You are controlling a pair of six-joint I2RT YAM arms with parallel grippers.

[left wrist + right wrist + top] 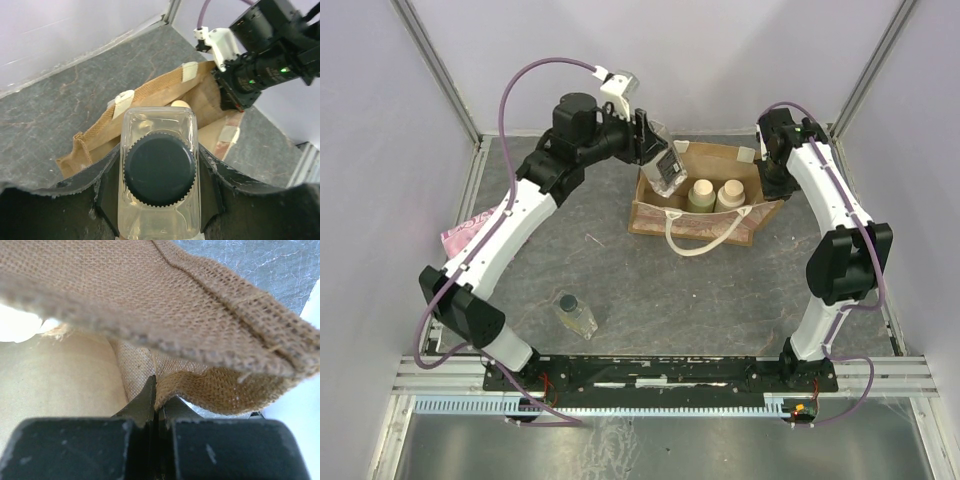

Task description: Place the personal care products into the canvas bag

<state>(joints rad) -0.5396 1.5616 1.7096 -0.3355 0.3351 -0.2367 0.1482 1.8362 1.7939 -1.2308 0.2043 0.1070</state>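
The clear squarish bottle (159,175) with its dark cap sits clamped between the 2 fingers of the left hand (159,186), cap facing the wrist camera, one finger on each flat side. From above, this hand (658,158) holds the bottle (666,172) over the left end of the canvas bag (650,215), whose open mouth lies just beyond and below the fingers (107,192).

Further from that hand, inside the bag, 2 bottles stand upright side by side: the pale yellow-green bottle (701,194) nearer, the cream bottle (730,195) past it. A cream looped handle (705,243) hangs down the front panel.

The right hand (157,405) has its fingers pressed together on a fold of the bag's tan weave (175,300), at the bag's far right corner (767,160).

Well behind the left hand, toward the arm bases, a second clear bottle (574,312) stands on the grey counter (700,300). A pink packet (460,232) rests at the counter's left edge.
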